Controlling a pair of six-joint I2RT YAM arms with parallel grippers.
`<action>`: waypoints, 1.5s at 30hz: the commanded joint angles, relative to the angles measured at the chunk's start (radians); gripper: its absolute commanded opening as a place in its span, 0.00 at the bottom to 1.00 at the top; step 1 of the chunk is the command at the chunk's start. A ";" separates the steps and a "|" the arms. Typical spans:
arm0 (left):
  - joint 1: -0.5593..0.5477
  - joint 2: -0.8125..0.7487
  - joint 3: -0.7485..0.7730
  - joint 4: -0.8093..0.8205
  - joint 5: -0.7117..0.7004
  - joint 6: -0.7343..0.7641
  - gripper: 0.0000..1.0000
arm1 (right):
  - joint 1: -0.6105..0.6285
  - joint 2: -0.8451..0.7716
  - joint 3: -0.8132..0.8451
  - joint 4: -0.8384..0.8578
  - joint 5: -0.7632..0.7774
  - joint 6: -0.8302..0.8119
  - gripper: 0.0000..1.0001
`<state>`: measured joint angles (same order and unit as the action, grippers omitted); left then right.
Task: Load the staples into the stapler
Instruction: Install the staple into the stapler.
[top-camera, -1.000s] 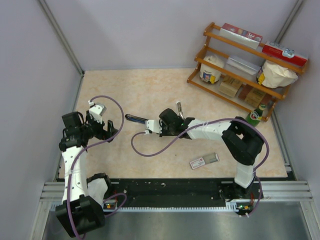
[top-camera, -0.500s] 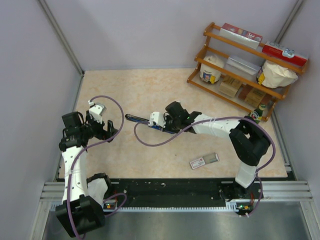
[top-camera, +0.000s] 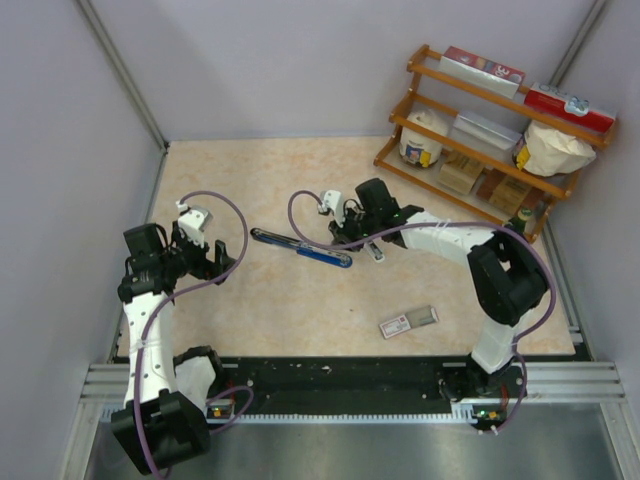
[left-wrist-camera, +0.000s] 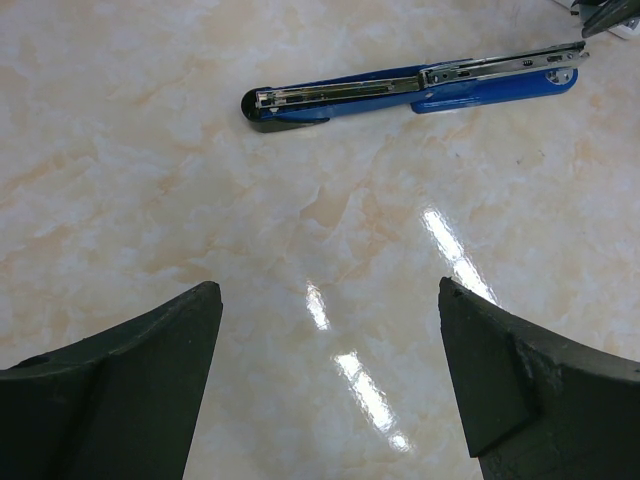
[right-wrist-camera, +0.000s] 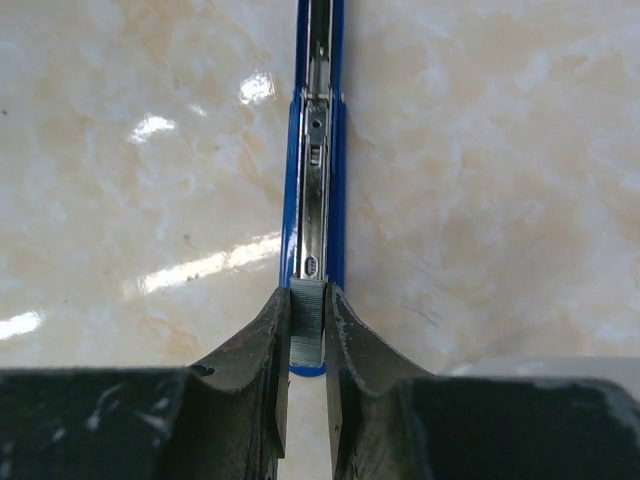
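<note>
The blue stapler (top-camera: 300, 247) lies opened out flat on the marble tabletop, its metal channel facing up (left-wrist-camera: 400, 88) (right-wrist-camera: 318, 150). My right gripper (right-wrist-camera: 307, 290) is shut on a short ribbed strip of staples (right-wrist-camera: 307, 320), held just above the stapler's near blue end and in line with the channel. In the top view that gripper (top-camera: 370, 250) hangs at the stapler's right end. My left gripper (left-wrist-camera: 325, 288) (top-camera: 222, 262) stands wide open and empty over bare table, left of the stapler. The red-and-white staple box with its grey tray (top-camera: 408, 322) lies near the front edge.
A wooden shelf rack (top-camera: 480, 150) with jars, boxes and bags stands at the back right corner. A green bottle (top-camera: 510, 232) stands beside its near end. Walls close in the table on three sides.
My right gripper has risen and turned in place at the stapler's right end, uncovering the whole stapler. The left arm has not moved.
</note>
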<state>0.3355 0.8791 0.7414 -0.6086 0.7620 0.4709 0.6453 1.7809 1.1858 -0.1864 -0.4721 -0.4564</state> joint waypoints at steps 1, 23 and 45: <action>0.008 -0.006 -0.010 0.013 0.008 0.006 0.93 | 0.004 -0.023 -0.011 0.140 -0.105 0.100 0.13; 0.008 0.018 -0.011 0.021 -0.009 0.006 0.93 | -0.067 0.091 -0.009 0.295 -0.330 0.183 0.13; 0.008 0.017 -0.013 0.023 -0.015 0.006 0.93 | -0.088 0.156 0.066 0.188 -0.324 0.099 0.14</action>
<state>0.3363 0.8951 0.7368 -0.6060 0.7429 0.4706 0.5659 1.9255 1.2064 0.0090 -0.7937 -0.3248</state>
